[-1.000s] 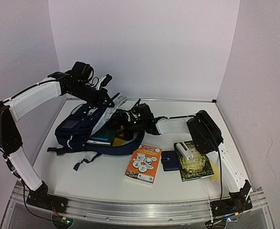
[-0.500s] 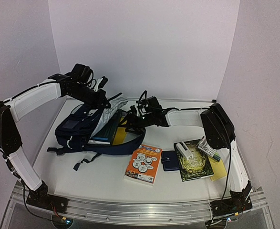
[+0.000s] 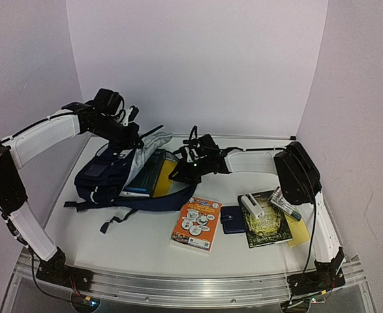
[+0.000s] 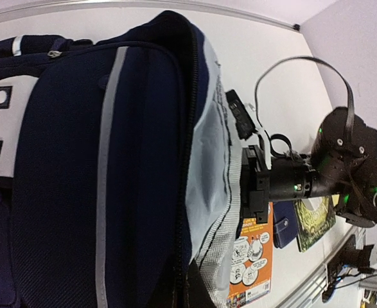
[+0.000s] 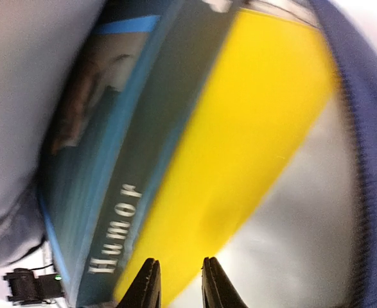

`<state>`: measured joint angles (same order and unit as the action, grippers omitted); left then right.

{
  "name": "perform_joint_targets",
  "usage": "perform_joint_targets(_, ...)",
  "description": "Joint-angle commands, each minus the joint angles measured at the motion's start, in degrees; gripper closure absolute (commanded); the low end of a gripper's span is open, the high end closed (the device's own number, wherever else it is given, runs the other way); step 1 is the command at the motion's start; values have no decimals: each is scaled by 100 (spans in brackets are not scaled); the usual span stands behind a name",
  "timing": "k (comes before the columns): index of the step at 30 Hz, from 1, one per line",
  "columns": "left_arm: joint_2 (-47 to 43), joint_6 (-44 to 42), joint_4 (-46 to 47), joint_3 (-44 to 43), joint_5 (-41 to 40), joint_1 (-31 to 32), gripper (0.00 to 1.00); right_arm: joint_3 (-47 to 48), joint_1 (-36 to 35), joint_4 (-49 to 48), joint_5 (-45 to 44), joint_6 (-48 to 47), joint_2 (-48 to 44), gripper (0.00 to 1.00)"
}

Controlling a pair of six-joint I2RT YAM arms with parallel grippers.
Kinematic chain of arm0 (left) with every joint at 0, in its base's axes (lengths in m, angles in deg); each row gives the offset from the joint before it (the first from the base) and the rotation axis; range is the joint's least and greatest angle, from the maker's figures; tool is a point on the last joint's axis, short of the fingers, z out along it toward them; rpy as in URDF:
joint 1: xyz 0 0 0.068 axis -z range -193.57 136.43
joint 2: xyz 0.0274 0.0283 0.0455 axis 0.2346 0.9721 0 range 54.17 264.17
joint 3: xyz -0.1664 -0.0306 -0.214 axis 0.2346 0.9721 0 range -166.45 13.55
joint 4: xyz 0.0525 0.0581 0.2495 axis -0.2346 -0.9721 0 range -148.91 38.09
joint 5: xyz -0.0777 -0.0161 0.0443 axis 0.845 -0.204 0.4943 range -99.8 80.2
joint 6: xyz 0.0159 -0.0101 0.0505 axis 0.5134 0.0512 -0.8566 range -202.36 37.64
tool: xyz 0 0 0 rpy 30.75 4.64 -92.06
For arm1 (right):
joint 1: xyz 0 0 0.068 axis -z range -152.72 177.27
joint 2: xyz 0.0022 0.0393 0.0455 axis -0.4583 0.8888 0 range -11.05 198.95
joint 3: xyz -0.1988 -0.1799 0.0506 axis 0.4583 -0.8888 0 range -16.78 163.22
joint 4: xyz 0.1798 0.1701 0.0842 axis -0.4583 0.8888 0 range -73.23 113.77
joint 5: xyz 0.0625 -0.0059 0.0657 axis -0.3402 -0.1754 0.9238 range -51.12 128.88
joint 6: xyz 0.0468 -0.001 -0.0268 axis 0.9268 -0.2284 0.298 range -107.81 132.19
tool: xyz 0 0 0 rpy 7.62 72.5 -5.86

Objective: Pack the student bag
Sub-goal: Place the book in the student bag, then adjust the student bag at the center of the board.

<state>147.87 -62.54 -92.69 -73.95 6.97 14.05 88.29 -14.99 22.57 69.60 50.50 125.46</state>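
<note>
The student bag (image 3: 106, 175), navy with thin white stripes, lies on its side at the left with its mouth facing right. My left gripper (image 3: 134, 132) is shut on the bag's grey-lined top flap (image 4: 210, 160) and holds it up. Inside the mouth stand a teal book (image 5: 121, 192) with "Humor" on its spine and a yellow notebook (image 5: 239, 128). My right gripper (image 5: 180, 282) sits just inside the mouth, at the notebook's lower edge. Its fingers are a narrow gap apart with nothing between them.
On the table right of the bag lie an orange book (image 3: 196, 223), a small navy wallet (image 3: 231, 219), and a dark green book (image 3: 267, 226) with a white stapler-like object (image 3: 252, 205) on it. A marker (image 3: 286, 204) and a yellow sheet (image 3: 299, 233) are there too. The bag's straps (image 3: 87, 207) trail forward.
The right gripper's fingers have narrowed from wide open, and the yellow notebook now rests in the bag beside the teal book. The left gripper has drawn the flap a little further left.
</note>
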Motion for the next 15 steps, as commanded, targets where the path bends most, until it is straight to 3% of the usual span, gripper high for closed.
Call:
perform_joint_targets(1, -306, 554, -289, 267, -1141, -638, 100, -366, 162, 292, -486, -477, -257, 73)
perform_joint_targets(10, -394, 953, 342, 1392, -1435, -1689, 100, -979, 161, 587, -784, -844, -480, 66)
perform_joint_targets(15, 24, 886, 401, 1708, -1572, -2108, 100, -1107, 164, 691, -895, -946, -505, 64)
